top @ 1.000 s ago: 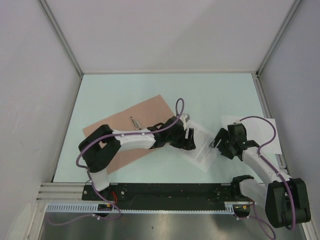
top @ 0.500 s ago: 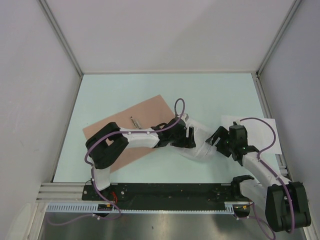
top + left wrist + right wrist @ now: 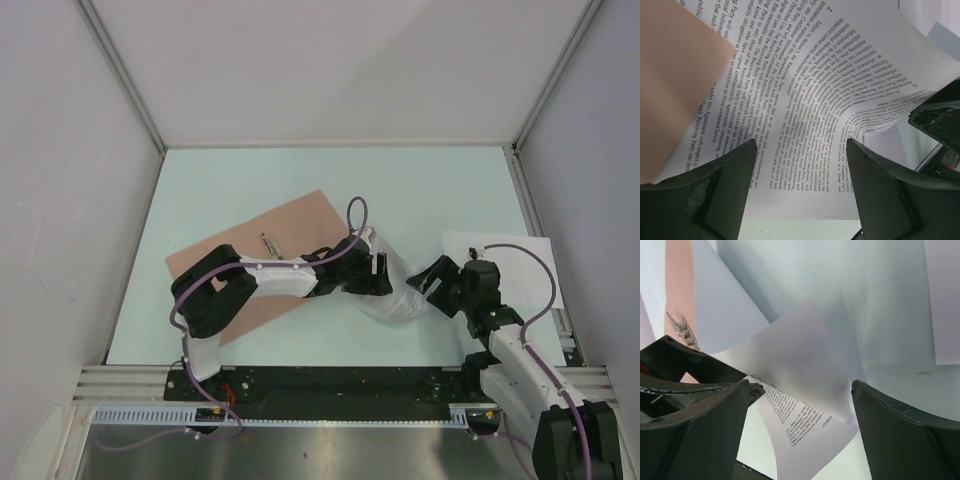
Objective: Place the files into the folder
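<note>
- The folder [image 3: 290, 225], salmon-pink, lies flat and askew on the pale tabletop [image 3: 300, 180], left of centre, with a small metal clip [image 3: 268, 243] on it.
- The left arm reaches across the folder. The left pincer [image 3: 801, 150] sits just past the folder's right edge, over the printed sheet [image 3: 805, 85].
- The left pincer's jaws stand wide apart and grip nothing. In the left wrist view the dense lines of text run between and beyond its two fingers, and the folder's corner lies over the sheet's left part.
- The printed sheet is not flat. It buckles up into an arch between the two pincers, which face each other from either side of it.
- The right pincer [image 3: 800, 387] is at the sheet's right side, also spread open with nothing pinched. In the right wrist view a raised corner of the sheet hangs in the gap between its fingers, text showing on its lower face. I cannot tell whether either finger touches the paper.
- The plain white sheet [image 3: 520, 275] lies flat near the tabletop's right edge, apart from the folder and partly under the right arm.
</note>
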Available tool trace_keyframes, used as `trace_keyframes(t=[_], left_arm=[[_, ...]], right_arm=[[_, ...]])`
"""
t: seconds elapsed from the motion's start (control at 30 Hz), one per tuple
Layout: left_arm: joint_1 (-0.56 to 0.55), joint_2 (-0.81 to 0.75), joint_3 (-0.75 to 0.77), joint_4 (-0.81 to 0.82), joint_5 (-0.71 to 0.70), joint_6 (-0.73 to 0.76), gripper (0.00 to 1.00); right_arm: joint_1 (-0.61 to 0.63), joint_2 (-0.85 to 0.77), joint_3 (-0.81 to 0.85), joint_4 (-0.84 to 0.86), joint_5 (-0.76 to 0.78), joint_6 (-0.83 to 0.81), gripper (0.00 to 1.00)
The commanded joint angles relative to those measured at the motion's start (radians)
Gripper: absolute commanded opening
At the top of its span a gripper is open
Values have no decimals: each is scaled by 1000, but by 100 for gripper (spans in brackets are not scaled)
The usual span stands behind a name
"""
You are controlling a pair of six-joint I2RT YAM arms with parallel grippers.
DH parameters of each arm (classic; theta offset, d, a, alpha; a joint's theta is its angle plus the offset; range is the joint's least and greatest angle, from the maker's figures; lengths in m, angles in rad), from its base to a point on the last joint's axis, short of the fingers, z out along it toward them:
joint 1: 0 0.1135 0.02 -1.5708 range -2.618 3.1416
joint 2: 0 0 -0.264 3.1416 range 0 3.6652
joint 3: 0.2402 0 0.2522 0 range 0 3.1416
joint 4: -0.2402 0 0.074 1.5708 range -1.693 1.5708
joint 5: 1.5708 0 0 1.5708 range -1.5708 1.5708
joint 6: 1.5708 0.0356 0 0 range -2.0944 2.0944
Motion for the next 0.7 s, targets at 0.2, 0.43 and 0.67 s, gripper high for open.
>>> trace_keyframes(t=[0.2,0.43,0.67], left_arm=[[-3,38,-52,-31,8,-39,80],[-3,56,-68,-16,7,-79,80],[-3,66,-77,12,8,-119,80]], right_arm=[[4,-64,25,-249,192,59,89],[101,-76,131,-555,364,182,89],[349,-123,91,-520,350,392,87]])
